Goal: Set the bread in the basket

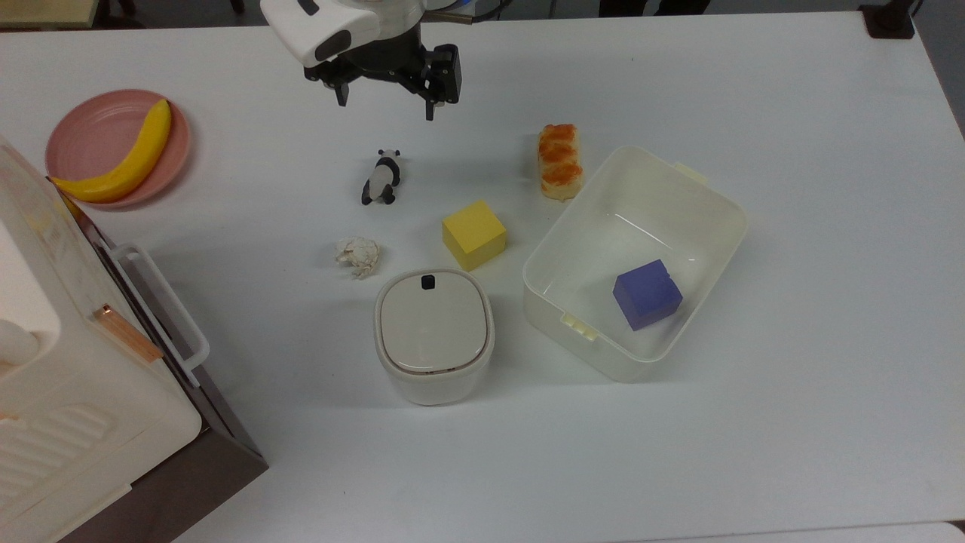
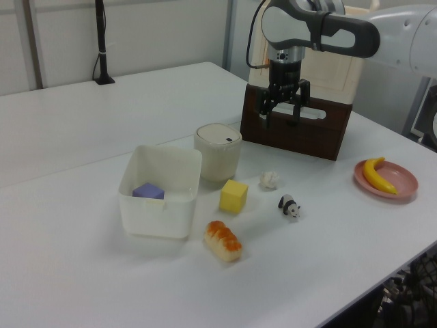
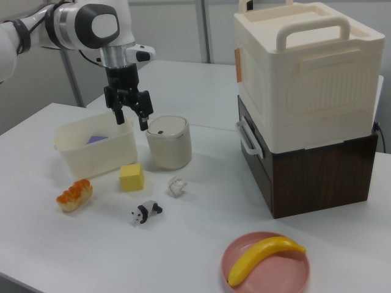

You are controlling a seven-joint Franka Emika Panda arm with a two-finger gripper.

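Note:
The bread (image 1: 559, 161), a pale loaf with three orange glazed bumps, lies on the white table just beyond the basket's corner toward the top view's upper left; it shows too as bread (image 2: 222, 240) and bread (image 3: 74, 194). The cream-white basket (image 1: 641, 219) stands right of centre in the top view, with a purple cube (image 1: 647, 294) inside; basket (image 2: 156, 217), basket (image 3: 98, 155). My gripper (image 1: 387, 105) hangs open and empty above the table, well to the top view's left of the bread and above the panda figure; gripper (image 2: 281, 117), gripper (image 3: 132, 121).
Between gripper and basket lie a panda figure (image 1: 383, 177), a yellow cube (image 1: 473, 234), a crumpled paper ball (image 1: 358, 255) and a lidded white container (image 1: 433, 332). A pink plate (image 1: 75, 121) holds a banana (image 1: 128, 162). A cream box on a brown drawer unit (image 1: 68, 362) fills the top view's lower left.

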